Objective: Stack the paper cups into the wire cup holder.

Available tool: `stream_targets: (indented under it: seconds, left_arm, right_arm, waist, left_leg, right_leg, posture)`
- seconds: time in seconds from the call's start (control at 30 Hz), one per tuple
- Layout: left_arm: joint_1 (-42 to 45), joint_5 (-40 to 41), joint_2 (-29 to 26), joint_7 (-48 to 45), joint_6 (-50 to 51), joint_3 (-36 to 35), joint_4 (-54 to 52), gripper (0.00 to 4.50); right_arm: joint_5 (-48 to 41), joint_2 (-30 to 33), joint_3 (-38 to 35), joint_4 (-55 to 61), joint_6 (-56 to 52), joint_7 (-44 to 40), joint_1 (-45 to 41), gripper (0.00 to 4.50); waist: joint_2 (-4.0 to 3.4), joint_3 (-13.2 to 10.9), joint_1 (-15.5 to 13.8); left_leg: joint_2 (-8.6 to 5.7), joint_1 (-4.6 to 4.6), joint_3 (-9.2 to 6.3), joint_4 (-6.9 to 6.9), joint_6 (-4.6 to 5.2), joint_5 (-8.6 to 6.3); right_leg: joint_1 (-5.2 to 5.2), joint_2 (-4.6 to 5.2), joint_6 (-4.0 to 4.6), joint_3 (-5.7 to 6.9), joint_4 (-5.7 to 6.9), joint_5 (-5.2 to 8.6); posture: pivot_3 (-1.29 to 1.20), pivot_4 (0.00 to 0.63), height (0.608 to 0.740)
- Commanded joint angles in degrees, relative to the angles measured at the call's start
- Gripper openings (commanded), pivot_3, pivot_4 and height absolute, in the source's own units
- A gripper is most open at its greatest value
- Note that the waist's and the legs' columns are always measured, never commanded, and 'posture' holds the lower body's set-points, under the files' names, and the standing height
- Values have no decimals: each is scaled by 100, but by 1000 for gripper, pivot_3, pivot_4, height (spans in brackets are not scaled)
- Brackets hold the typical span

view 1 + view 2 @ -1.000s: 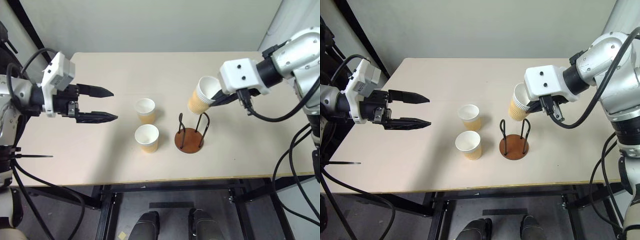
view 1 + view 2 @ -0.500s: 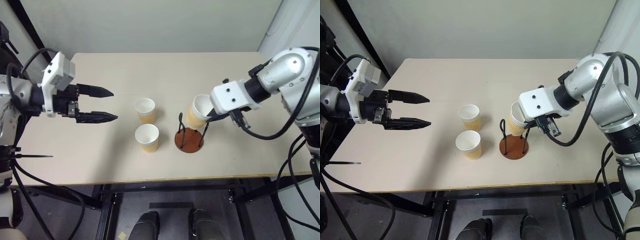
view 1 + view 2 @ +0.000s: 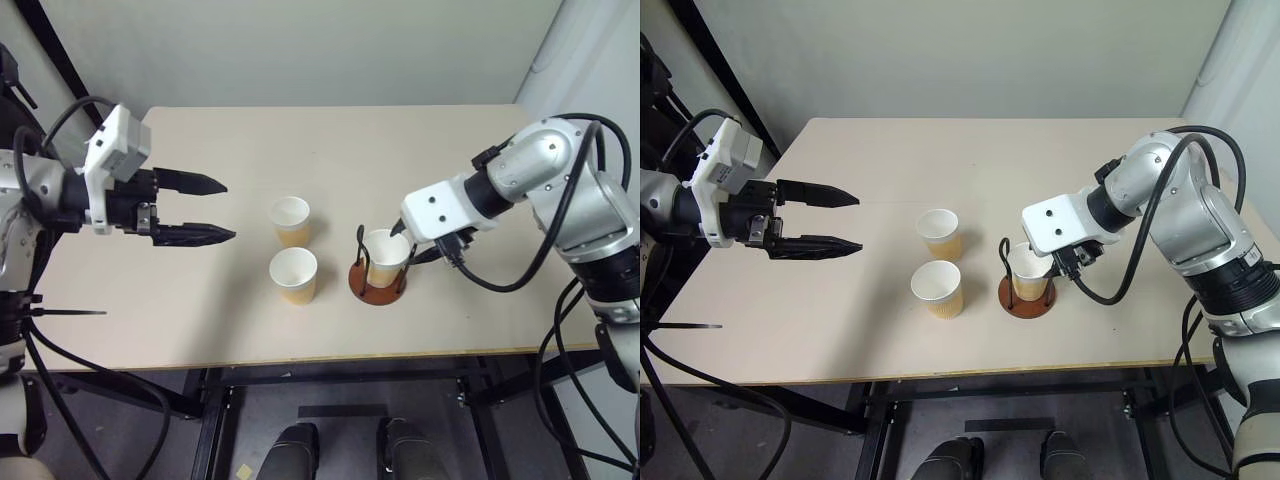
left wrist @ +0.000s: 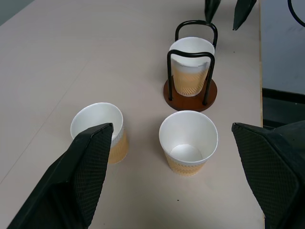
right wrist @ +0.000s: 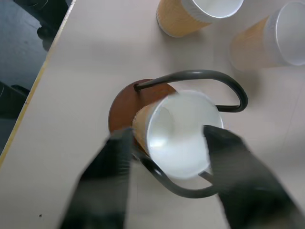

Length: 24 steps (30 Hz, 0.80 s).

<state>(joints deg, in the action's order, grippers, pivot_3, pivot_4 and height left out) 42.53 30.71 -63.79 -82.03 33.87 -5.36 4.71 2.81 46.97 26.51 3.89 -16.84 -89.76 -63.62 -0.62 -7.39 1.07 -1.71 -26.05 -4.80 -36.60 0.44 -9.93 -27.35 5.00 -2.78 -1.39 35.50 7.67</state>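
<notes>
Hovering over the wire cup holder [image 3: 378,275], the right gripper [image 4: 224,9] has its black fingers parted to either side of a paper cup [image 3: 386,257], which stands upright, mouth up, between the two wire loops on the reddish-brown base. Two more paper cups [image 3: 293,275] [image 3: 290,220] stand upright just beside the holder on the tan table [image 3: 250,150]. The left gripper [image 3: 205,209] hangs wide and empty, well apart. No writing is legible.
</notes>
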Motion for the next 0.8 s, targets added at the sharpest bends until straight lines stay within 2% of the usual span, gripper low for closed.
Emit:
stream_targets:
  seconds: [0.03, 0.1, 0.3, 0.53, 0.7, 0.8]
  left_arm:
    - [64, -1, -3, 18, -70, -89, -137, 4298]
    - [10, 2, -7, -21, -92, -62, -253, 4298]
    - [73, -205, -54, -312, -332, 267, -479, 4298]
    - [285, -1213, 33, -784, -1611, 1180, -503, 4298]
    - [520, -1592, 393, -878, -2234, 1548, -367, 4298]
    - [651, -2006, 672, -906, -3094, 1825, -176, 4298]
  right_arm:
    - [-374, -188, -542, 129, -730, 263, -119, 3884]
    - [-903, -271, -986, 264, -1671, 345, -214, 3884]
    - [-1973, -101, -1866, 623, -3385, 592, -368, 3884]
    - [-2507, 212, -2183, 1066, -4006, 1107, -165, 3884]
    - [-2816, 331, -2234, 1293, -4181, 1395, -67, 3884]
    - [-3020, 402, -2284, 1584, -4323, 1598, 81, 3884]
  waist:
    - [0, 0, 0]
    - [0, 0, -1]
    - [0, 0, -37]
    - [1, 1, -43]
    - [2, 1, -45]
    - [2, 1, -54]
  left_leg:
    - [0, 0, 0, 0, 0, 0]
    - [0, 0, 1, 0, -1, 0]
    - [-8, -9, 1, 2, -4, 0]
    - [-8, -6, -4, 3, -5, -2]
    - [-8, -5, -4, 0, -3, -1]
    - [-9, -7, -3, -2, -1, -1]
  right_leg:
    - [0, 0, 0, 0, 0, 0]
    - [-1, 0, 0, 0, 1, 0]
    - [-2, 0, 4, -3, -5, 10]
    - [-2, 0, 8, -6, -1, 14]
    - [-1, 0, 6, -6, 3, 15]
    - [-1, 0, 4, -7, 2, 16]
  posture:
    - [0, 150, 740]
    - [0, 150, 740]
    - [0, 150, 740]
    - [0, 150, 740]
    - [0, 150, 740]
    - [0, 150, 740]
